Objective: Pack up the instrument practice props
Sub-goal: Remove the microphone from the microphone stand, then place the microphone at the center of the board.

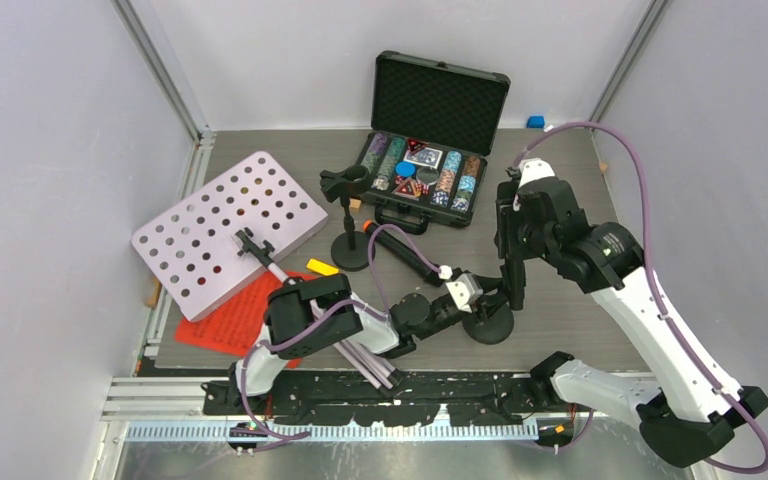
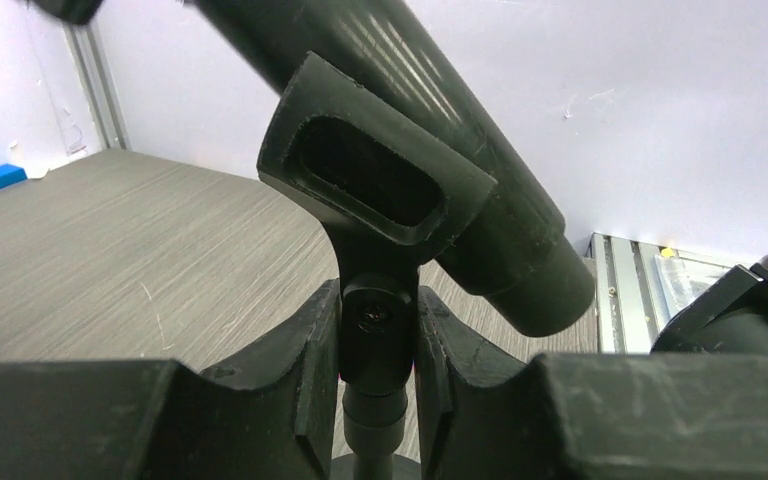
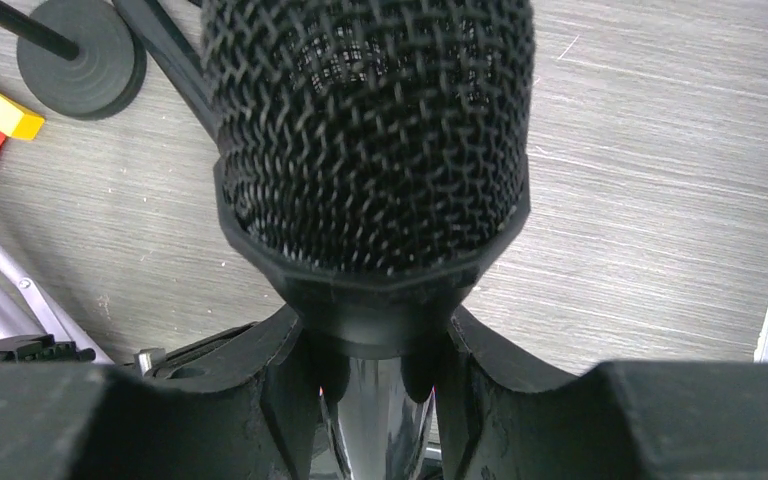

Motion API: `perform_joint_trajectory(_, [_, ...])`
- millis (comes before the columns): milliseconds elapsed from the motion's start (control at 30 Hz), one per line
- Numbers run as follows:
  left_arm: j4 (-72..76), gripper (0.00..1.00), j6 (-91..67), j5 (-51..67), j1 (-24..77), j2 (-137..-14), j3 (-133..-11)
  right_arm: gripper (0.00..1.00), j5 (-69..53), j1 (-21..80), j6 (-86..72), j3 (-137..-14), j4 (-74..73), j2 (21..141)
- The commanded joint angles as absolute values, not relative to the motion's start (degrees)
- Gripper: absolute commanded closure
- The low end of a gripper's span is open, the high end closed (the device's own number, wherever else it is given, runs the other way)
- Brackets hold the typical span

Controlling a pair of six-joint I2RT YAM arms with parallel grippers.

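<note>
1. Left gripper: jaws closed narrowly on the stand pole, just below its clip.
2. Right gripper: clamped on the microphone directly beneath its mesh head, high above the round base.

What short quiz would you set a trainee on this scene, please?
1. True or false: the poker chip case is closed.
2. What does the right gripper clamp? A) the microphone B) a drumstick C) a flute
3. Fill in: the left gripper clamps the stand just below its ___.

Key: 1 false, the lid stands open; 2 A; 3 clip.
</note>
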State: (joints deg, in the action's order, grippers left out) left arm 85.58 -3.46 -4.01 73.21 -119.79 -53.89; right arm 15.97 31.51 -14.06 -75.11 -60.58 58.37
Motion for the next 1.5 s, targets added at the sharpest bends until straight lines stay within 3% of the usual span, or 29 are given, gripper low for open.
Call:
perform_joint_trajectory(0, [82.00,1.00,-6.41,-4.61,73.61,-122.23,-52.93,1.00,20.93,31.46,-13.81,-81.98,-50.70,54.08])
perform_joint_trajectory(933, [82.00,1.00,-2.81,-3.56,73.65,-123.42,-52.75,1.00,23.27,31.46,-13.48,-95.92,-54.69,48.12])
perform_joint_trajectory(1100, [82.00,0.86,-0.27,-3.03,73.55,-124.46,-53.63,1.00,23.53,31.46,-13.02,-94.25,-55.10,47.13])
perform_joint_trajectory(1267, [82.00,0.54,1.85,-3.47,73.65,-123.91,-53.20,1.00,22.95,31.46,-12.96,-93.19,-55.53,46.54])
perform_joint_trajectory(1400, [82.00,0.19,1.42,-3.64,73.65,-122.87,-52.64,1.00,21.57,31.46,-12.58,-92.12,-55.63,45.92])
perform_joint_trajectory(1467, [82.00,0.10,1.32,-4.06,73.62,-122.29,-52.28,1.00,21.19,31.46,-12.58,-92.00,-56.02,45.82])
